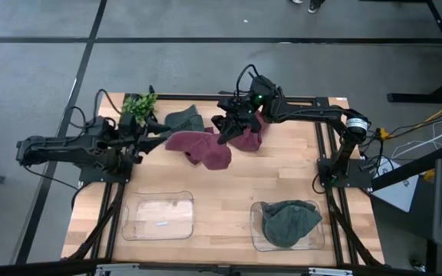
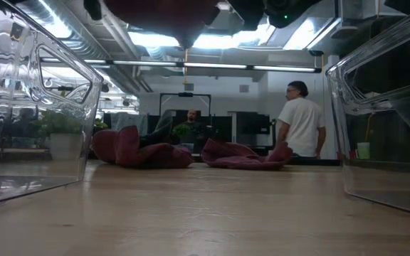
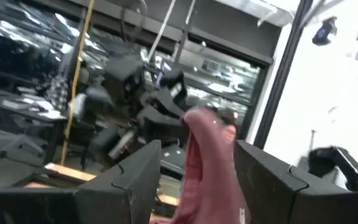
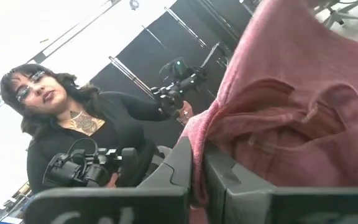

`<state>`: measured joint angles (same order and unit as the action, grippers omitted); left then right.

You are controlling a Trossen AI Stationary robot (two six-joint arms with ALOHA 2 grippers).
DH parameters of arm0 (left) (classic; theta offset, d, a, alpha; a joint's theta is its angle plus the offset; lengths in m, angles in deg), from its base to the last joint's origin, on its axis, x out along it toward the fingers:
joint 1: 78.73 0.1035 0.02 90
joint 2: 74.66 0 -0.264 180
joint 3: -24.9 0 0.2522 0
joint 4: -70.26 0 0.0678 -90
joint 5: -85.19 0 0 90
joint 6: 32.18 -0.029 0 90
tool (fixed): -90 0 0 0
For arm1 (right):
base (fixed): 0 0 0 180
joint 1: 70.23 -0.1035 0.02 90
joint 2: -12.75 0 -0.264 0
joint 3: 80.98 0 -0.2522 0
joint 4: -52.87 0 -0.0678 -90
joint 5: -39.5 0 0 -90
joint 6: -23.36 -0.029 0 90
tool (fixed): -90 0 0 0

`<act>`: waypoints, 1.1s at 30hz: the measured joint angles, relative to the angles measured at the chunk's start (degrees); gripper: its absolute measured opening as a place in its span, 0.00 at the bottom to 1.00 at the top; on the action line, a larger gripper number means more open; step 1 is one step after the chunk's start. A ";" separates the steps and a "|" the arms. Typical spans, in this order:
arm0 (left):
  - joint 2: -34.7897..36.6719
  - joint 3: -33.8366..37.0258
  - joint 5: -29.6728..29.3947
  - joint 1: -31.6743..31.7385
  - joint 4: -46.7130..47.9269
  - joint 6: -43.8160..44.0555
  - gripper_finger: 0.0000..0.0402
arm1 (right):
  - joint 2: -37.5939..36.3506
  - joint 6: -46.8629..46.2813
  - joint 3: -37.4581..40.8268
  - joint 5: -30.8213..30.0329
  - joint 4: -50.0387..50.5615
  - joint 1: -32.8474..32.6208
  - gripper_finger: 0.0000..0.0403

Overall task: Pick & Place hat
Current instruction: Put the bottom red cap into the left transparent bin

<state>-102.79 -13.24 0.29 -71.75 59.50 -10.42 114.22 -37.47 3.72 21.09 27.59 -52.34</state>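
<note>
My right gripper (image 1: 230, 126) hovers over the far middle of the table, shut on a maroon hat (image 1: 245, 132). In the low view that hat (image 2: 166, 14) hangs high above the tabletop. Two more maroon hats (image 2: 141, 151) (image 2: 244, 155) lie flat on the wood below. My left gripper (image 1: 159, 136) stands open at the far left, its fingertips just short of the left maroon hat (image 1: 198, 147) and touching nothing. In the left wrist view, maroon cloth (image 3: 210, 162) shows beyond the gap between its fingers. My right gripper pinches an edge of the maroon hat (image 4: 199, 134) between its two fingers (image 4: 179, 162). The fingers come in roughly level from the table's right side. The hat hangs below the gripper, slack, and its lowest tip (image 2: 184, 44) is clear of the table.
A green hat (image 1: 184, 119) lies at the far edge beside a small plant (image 1: 139, 103). A clear tray (image 1: 158, 216) sits near left. Another clear tray (image 1: 258, 230) near right holds a green hat (image 1: 290, 222). A person (image 4: 61, 124) is seated beyond the table.
</note>
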 joint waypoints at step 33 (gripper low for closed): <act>-15.70 0.09 5.52 3.94 1.09 5.51 0.49 | 0.00 4.28 0.00 -1.95 -0.49 -0.04 0.04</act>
<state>-118.49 -13.15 5.81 -67.81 60.59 -4.91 114.22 -33.19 3.72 19.15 27.10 -52.39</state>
